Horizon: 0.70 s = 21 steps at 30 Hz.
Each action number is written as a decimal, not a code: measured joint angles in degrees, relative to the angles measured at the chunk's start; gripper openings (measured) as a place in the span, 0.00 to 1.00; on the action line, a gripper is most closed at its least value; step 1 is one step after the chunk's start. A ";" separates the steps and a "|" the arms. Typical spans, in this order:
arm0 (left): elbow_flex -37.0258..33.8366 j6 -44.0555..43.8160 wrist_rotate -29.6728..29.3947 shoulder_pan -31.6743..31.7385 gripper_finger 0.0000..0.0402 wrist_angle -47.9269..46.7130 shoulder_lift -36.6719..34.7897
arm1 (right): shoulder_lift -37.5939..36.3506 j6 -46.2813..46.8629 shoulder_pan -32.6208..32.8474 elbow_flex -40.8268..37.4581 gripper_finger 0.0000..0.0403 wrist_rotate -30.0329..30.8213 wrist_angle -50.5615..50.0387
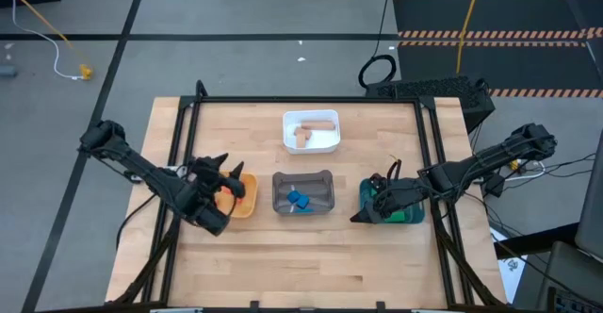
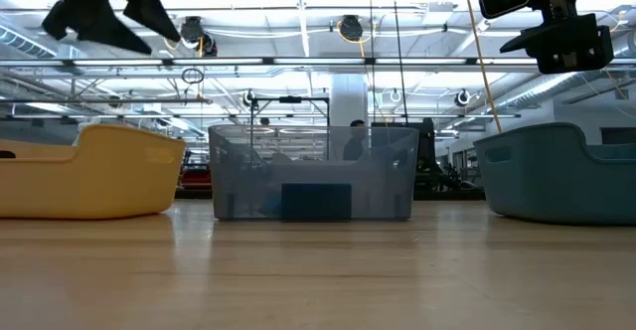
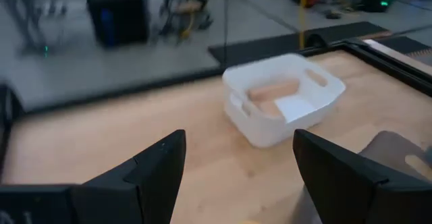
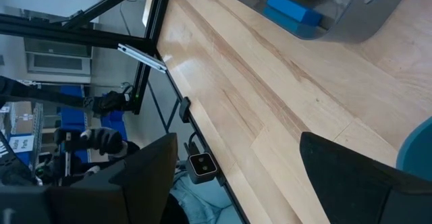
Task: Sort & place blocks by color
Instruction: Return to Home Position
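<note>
Your left gripper [image 3: 237,142], fingers apart, hides most of the yellow tray [image 1: 248,205]. Blue blocks [image 1: 300,200] lie in the grey tray [image 1: 326,179]. A tan block [image 1: 318,124] lies lengthwise left-right in the white tray [image 1: 288,136]. Your right gripper [image 4: 236,143], fingers apart, covers the teal tray [image 1: 415,217].

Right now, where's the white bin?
In the high view the white bin sits on the table, centred and toward the picture's top, just behind the grey bin and apart from it, with tan blocks inside.
</note>
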 joint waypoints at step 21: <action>-6.07 29.81 7.75 -0.58 0.68 29.73 -0.90 | 0.00 0.00 -0.02 0.00 0.75 0.00 0.00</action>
